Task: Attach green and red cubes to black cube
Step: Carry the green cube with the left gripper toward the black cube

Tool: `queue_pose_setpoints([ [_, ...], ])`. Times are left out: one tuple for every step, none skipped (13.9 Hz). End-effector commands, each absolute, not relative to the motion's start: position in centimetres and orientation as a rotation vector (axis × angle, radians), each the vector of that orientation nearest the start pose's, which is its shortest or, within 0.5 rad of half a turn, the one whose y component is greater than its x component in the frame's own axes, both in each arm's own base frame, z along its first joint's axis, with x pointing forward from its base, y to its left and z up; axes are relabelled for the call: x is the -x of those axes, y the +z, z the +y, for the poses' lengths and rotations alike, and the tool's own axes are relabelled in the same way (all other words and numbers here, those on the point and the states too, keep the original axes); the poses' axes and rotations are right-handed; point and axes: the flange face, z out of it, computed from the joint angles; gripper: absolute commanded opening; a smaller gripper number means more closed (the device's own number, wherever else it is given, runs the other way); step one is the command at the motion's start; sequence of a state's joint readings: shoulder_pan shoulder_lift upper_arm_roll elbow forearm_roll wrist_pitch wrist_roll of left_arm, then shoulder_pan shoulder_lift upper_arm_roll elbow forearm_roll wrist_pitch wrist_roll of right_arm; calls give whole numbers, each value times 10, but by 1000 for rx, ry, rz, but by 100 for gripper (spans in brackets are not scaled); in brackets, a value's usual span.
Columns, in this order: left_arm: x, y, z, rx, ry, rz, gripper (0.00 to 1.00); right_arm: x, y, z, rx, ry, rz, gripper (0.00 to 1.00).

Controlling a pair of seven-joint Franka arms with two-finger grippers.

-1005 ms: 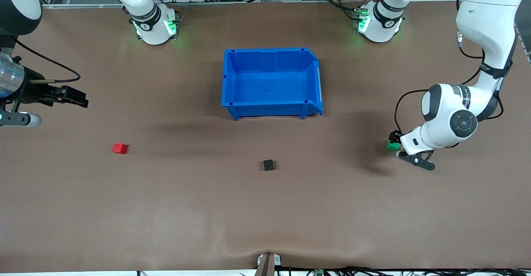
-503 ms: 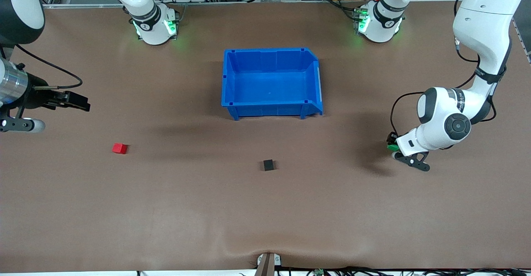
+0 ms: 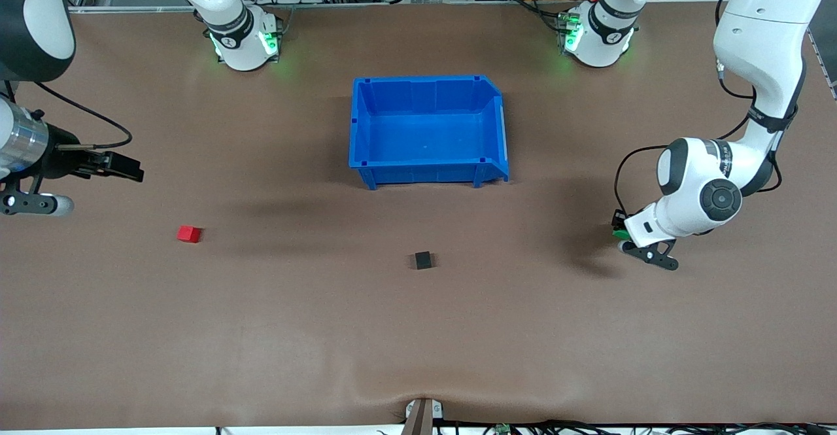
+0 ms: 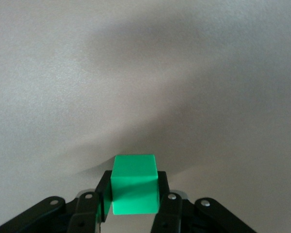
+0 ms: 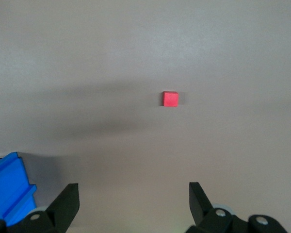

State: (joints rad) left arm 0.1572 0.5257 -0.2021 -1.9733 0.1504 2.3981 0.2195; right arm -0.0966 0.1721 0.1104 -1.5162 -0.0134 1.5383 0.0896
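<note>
The green cube [image 4: 134, 184] sits between the black fingers of my left gripper [image 3: 617, 231], which is shut on it low at the left arm's end of the table; only a sliver of the green cube [image 3: 619, 233] shows in the front view. The red cube [image 3: 189, 233] lies alone toward the right arm's end, and the same red cube [image 5: 170, 98] shows ahead of the fingers in the right wrist view. My right gripper [image 3: 128, 167] hangs open in the air above the table near that end, nothing between its fingers. The black cube [image 3: 423, 260] rests near the table's middle.
A blue bin [image 3: 428, 88] stands open and empty at mid-table, farther from the front camera than the black cube; a corner of the blue bin [image 5: 9, 187] shows in the right wrist view. Both arm bases stand along the top edge.
The left gripper has shut on the green cube and its wrist has shifted slightly. The right gripper has drifted a little toward the red cube.
</note>
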Motion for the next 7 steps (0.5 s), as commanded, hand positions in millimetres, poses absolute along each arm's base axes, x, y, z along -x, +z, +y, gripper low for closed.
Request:
queue_pose_setpoints([
  [-608, 206, -42, 3134, 103, 396, 0, -597, 545, -2, 3117, 232, 122, 100],
  [-609, 209, -49, 3145, 93, 322, 0, -598, 541, -2, 3115, 243, 122, 100],
  [-611, 213, -58, 3158, 79, 236, 0, -599, 538, -3, 3115, 253, 124, 100],
  [-615, 220, -67, 3170, 64, 134, 0, -600, 535, -4, 3113, 246, 127, 100],
  [-618, 225, -76, 3180, 55, 21, 0, -601, 531, -5, 3113, 243, 129, 100],
  [-620, 232, -89, 3190, 45, -90, 0, -601, 527, -7, 3112, 246, 134, 100],
  [-622, 239, -103, 3194, 34, -210, 0, -601, 520, -6, 3112, 248, 134, 100],
])
